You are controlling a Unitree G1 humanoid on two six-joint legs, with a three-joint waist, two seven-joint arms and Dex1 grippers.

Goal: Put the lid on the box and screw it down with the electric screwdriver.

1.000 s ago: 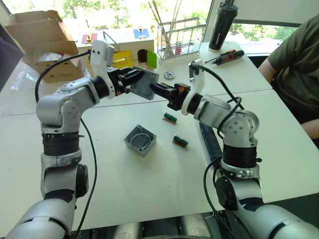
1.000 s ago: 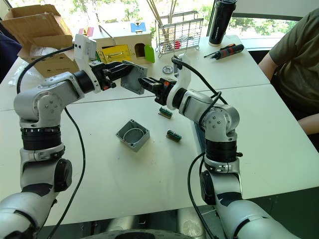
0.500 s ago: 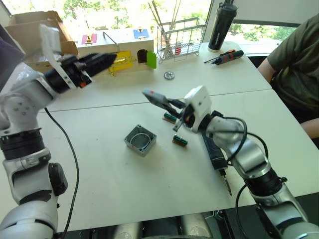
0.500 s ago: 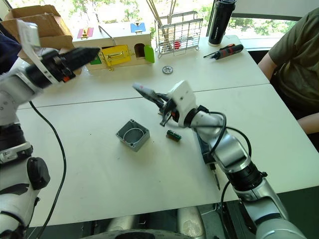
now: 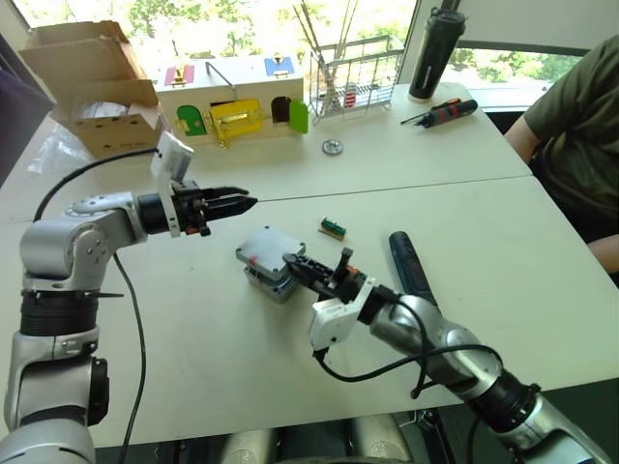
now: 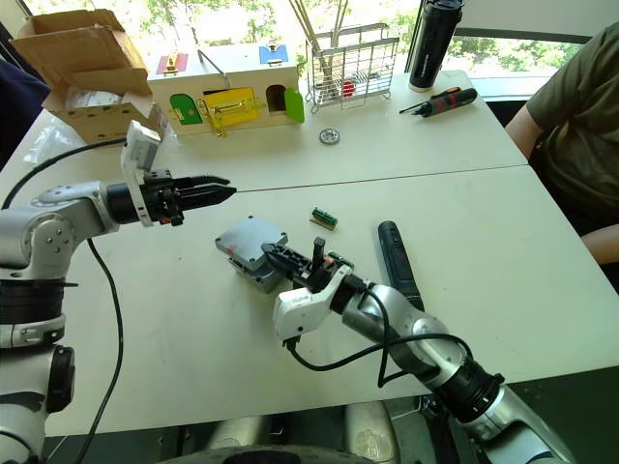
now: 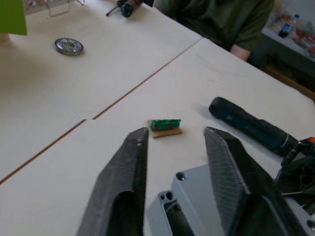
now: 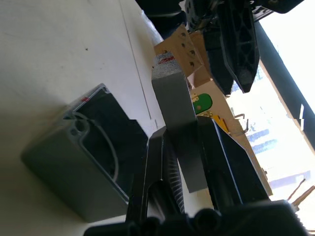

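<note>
the right claw point(image 5: 296, 268) pinches the lid point(image 5: 268, 249) by its edge, holding it over the box point(image 5: 269, 281) near the middle of the tabletop point(image 5: 193, 348), with the screwdriver point(image 5: 410, 270) lying just to the right. farther back on the left, the left claw point(image 5: 240, 202) hangs above the tabletop, slightly spread and holding nothing.
</note>
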